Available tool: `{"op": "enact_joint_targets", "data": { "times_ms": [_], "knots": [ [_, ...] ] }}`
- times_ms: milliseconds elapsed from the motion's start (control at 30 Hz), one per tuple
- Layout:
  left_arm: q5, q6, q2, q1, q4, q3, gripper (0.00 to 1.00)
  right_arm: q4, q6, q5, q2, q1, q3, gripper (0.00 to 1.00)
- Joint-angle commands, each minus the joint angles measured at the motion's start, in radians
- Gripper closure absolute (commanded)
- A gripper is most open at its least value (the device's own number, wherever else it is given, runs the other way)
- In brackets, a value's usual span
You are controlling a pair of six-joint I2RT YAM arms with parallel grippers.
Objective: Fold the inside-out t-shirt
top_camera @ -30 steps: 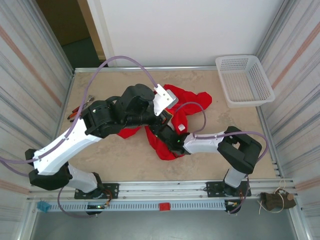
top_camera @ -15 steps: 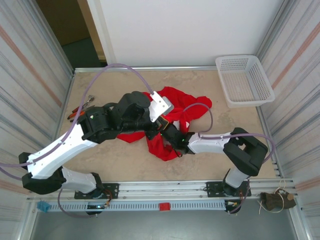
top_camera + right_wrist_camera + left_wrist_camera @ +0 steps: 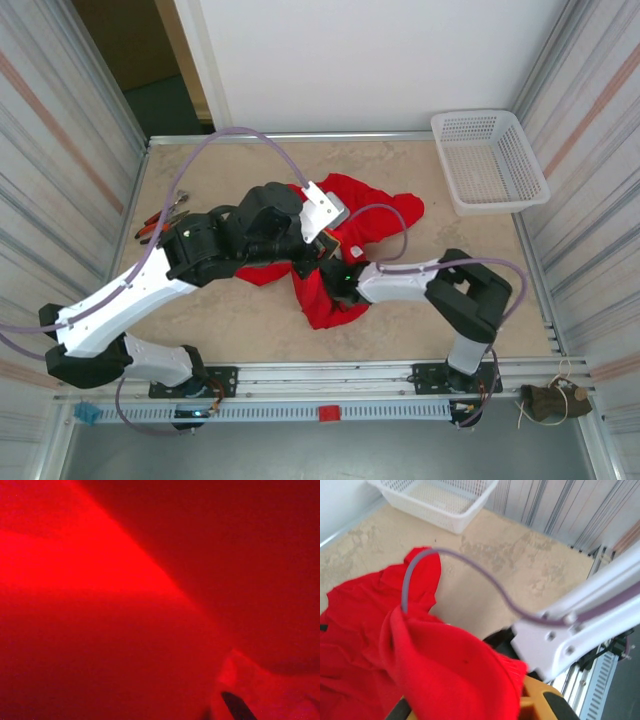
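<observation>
The right fingers point(image 3: 235, 706), shut, have pushed deeper inside the t-shirt point(image 3: 375, 205); left fingers point(image 3: 322, 247) pinch a raised fold, which could snag the cable point(image 3: 470, 575) if tugged

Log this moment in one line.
red t-shirt: crumpled mid-table | left gripper: shut on t-shirt | right gripper: shut, buried in it

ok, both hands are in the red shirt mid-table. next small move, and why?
Probably draw the left hand slowly away from the right hand, pinch shut. The t-shirt lies bunched, red cloth drapes over the left hand in its wrist view, and the right wrist camera sees red cloth close up, so that closed hand seems inside the garment. Parting them should stretch the cloth open.
</observation>
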Motion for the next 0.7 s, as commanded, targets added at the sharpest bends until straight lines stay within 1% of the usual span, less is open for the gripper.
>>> {"op": "enact_joint_targets", "data": {
  "times_ms": [0, 100, 333, 500, 600, 667],
  "knots": [
    [0.037, -0.002, -0.012, -0.008, 0.046, 0.089, 1.00, -0.108, 0.088, 0.068, 0.070, -0.011, 0.057, 1.00],
    [0.050, -0.005, -0.026, -0.007, 0.066, 0.119, 1.00, -0.120, 0.098, 0.035, 0.103, -0.046, 0.084, 1.00],
    [0.068, -0.011, -0.039, -0.007, 0.080, 0.108, 1.00, -0.144, 0.023, -0.043, 0.157, -0.110, 0.162, 1.00],
    [0.126, -0.015, -0.048, -0.010, 0.112, 0.082, 1.00, -0.209, -0.006, -0.084, 0.222, -0.139, 0.257, 1.00],
    [0.119, -0.008, -0.076, -0.010, 0.141, 0.066, 1.00, -0.217, -0.015, -0.108, 0.250, -0.158, 0.279, 0.79],
    [0.101, -0.002, -0.085, -0.007, 0.142, 0.066, 1.00, -0.219, -0.027, -0.123, 0.262, -0.162, 0.286, 0.68]
  ]
}}
